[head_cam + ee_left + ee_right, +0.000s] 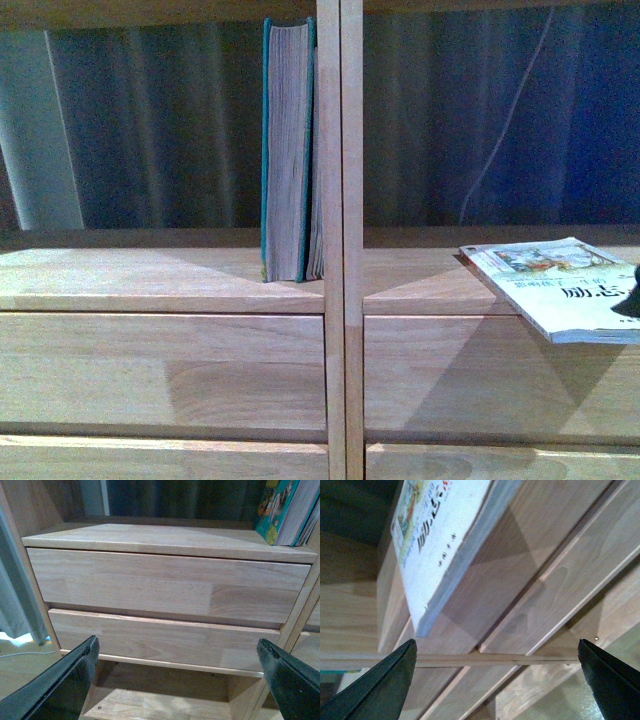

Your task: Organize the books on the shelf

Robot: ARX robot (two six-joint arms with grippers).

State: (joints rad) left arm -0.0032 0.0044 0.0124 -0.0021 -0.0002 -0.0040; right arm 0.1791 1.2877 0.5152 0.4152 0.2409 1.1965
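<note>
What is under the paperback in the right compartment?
The paperback rests on the shelf board. Its near corner overhangs the edge, above a drawer front. The board directly beneath the book is covered.

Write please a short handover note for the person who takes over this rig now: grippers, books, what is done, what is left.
Left gripper: open, empty, facing the drawer fronts of the left column.
Right gripper: open, empty, close to the thin paperback.
Teal-green book: stands upright in the left compartment of the shelf, against the centre divider. Looks done.
Thin paperback: lies flat in the right compartment, overhanging the front edge.
Left to do: probably stand the paperback upright.
</note>
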